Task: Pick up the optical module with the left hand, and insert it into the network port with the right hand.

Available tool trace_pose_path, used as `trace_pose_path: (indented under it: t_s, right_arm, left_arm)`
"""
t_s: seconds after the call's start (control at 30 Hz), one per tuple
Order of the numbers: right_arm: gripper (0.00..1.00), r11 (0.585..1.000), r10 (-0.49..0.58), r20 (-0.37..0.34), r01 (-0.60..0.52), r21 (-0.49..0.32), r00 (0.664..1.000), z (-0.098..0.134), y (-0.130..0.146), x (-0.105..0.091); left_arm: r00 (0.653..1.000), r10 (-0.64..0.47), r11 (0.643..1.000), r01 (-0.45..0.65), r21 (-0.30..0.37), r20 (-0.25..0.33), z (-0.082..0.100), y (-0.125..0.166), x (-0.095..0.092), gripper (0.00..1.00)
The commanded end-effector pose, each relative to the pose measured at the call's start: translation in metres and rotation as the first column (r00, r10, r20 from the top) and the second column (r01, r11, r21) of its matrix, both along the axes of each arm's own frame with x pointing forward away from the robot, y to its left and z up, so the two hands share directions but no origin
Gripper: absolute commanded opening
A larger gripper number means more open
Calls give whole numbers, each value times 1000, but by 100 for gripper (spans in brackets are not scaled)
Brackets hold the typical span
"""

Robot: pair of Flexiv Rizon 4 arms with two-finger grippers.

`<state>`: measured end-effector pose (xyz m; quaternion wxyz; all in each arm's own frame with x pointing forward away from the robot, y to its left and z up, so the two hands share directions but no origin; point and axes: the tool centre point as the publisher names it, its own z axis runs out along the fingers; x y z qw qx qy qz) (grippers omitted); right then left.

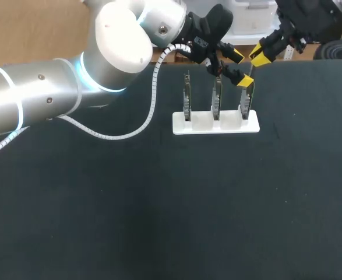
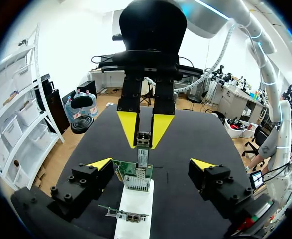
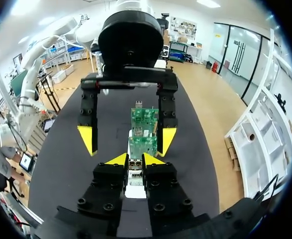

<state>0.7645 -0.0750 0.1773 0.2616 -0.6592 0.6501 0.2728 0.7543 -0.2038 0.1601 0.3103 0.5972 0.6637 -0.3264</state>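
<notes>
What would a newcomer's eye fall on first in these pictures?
A white holder with three upright circuit boards stands at the table's far side. Above its rightmost board the right gripper is shut on an optical module, and the left gripper stands open on either side of that board.

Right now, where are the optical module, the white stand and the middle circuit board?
optical module (image 2: 143,152), left wrist view, its metal body
white stand (image 1: 201,122), head view, bare top between boards
middle circuit board (image 1: 217,99), head view, its upright edge
</notes>
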Motion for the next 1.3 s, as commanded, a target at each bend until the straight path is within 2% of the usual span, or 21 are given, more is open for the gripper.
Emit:
trace_pose_path:
  t_s: [0.03,1.3]
  right_arm:
    - [0,1000,-1,5,1,-1,1000,-2,-1,-2]
    - [0,1000,1,-2,-1,-19,1000,-4,-3,2]
  left_arm:
    - [1000,2,1000,-2,-3,3,0,1,-2,100]
    - [1000,2,1000,-2,-3,3,0,1,-2,100]
